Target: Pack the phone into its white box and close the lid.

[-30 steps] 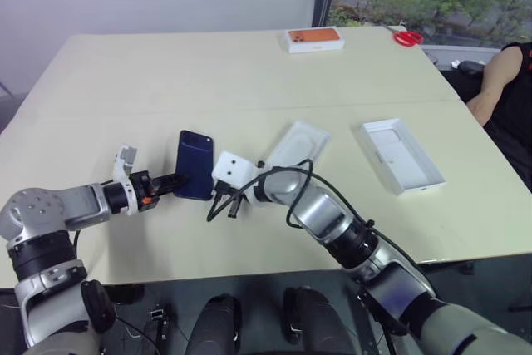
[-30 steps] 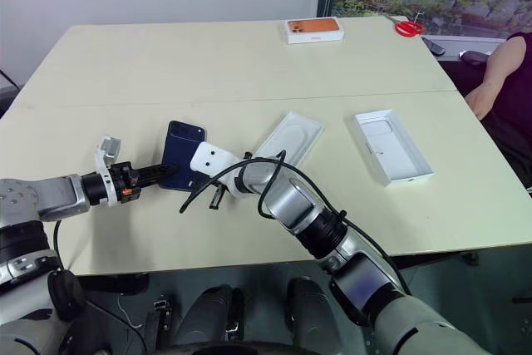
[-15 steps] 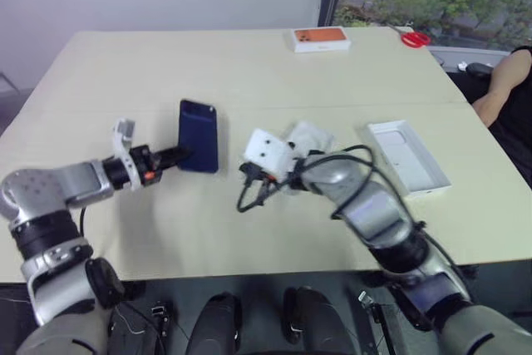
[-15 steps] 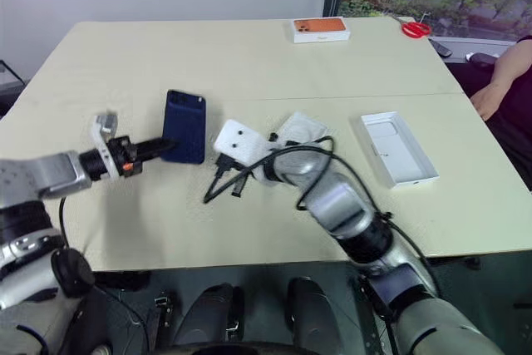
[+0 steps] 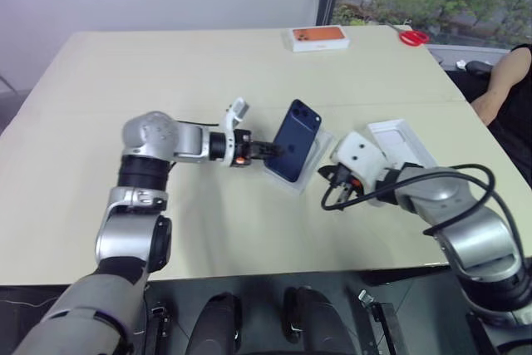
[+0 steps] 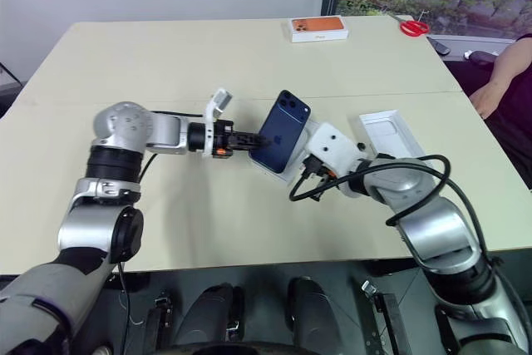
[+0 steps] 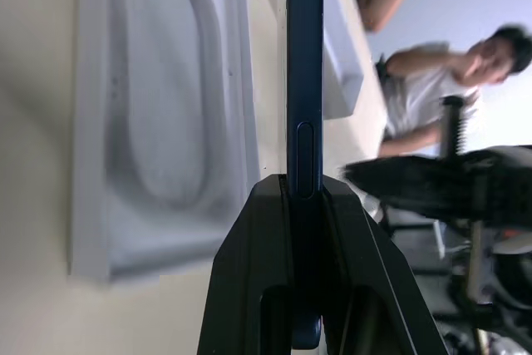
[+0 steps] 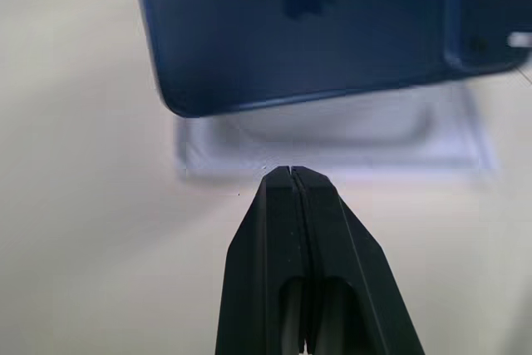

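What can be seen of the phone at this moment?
The phone is a slim, dark navy slab with a glossy back and a camera cluster in its upper corner. The left gripper is shut on its lower edge and holds it off the table, tilted, back toward the camera. The left wrist view shows it edge-on, a side button visible, pinched between the fingers. It hangs above the flat white insert with the oval recess; whether they touch cannot be told.
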